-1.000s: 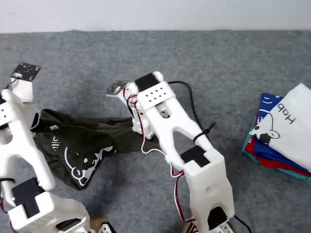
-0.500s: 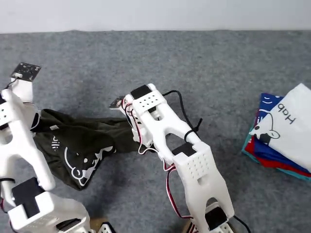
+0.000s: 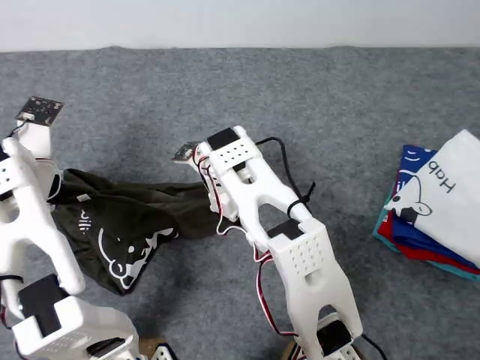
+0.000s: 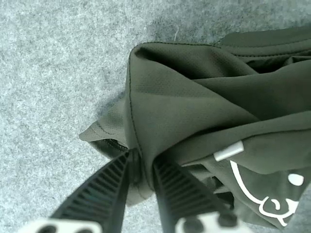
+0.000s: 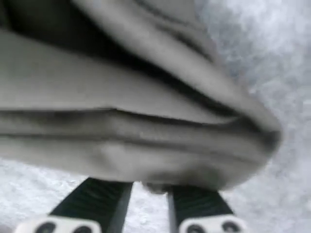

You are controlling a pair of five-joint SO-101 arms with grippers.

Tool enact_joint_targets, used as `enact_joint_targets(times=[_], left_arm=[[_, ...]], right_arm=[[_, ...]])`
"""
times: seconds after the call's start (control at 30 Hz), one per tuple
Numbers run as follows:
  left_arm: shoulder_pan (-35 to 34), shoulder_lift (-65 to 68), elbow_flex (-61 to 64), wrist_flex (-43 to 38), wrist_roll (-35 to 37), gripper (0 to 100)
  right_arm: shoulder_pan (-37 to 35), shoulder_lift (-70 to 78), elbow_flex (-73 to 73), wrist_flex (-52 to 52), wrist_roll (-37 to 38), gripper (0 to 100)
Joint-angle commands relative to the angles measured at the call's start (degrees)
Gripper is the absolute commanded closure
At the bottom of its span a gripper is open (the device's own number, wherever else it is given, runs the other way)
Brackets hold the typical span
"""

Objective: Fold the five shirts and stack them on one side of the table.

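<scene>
Left jaws and right jaws are each clamped on an end of the dark green shirt (image 3: 135,217). Right arm (image 3: 255,187) has drawn back slightly. The shirt lies bunched on the surface (image 3: 337,97), not yet folded, well apart from the folded stack (image 3: 442,195).

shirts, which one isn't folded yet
The dark olive shirt with the white cartoon print, lying crumpled; the others sit folded in the stack, white one on top.
</scene>
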Motion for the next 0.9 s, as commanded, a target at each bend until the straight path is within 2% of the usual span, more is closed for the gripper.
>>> enact_joint_targets(times=[0.0, 0.2, 0.5, 0.77, 0.87], left_arm=[[0.00, -3.25, -0.22, -1.05, 0.44, 99], [1.14, -4.92, -2.07, 0.26, 0.53, 99], [4.22, -14.77, -7.78, 0.26, 4.57, 99], [4.66, -21.54, -19.21, -5.19, 4.75, 99], [5.36, -22.77, -22.29, -6.59, 4.57, 99]], right_arm=[[-1.54, 0.22, 0.35, 0.04, 1.23, 98.7], [3.38, -6.20, -8.35, 8.84, 2.99, 98.7], [15.16, -28.35, -14.51, 8.75, 1.49, 98.7], [18.07, -50.15, -14.59, 7.87, 1.58, 98.7], [17.98, -56.92, -14.59, 5.23, 5.36, 98.7]])
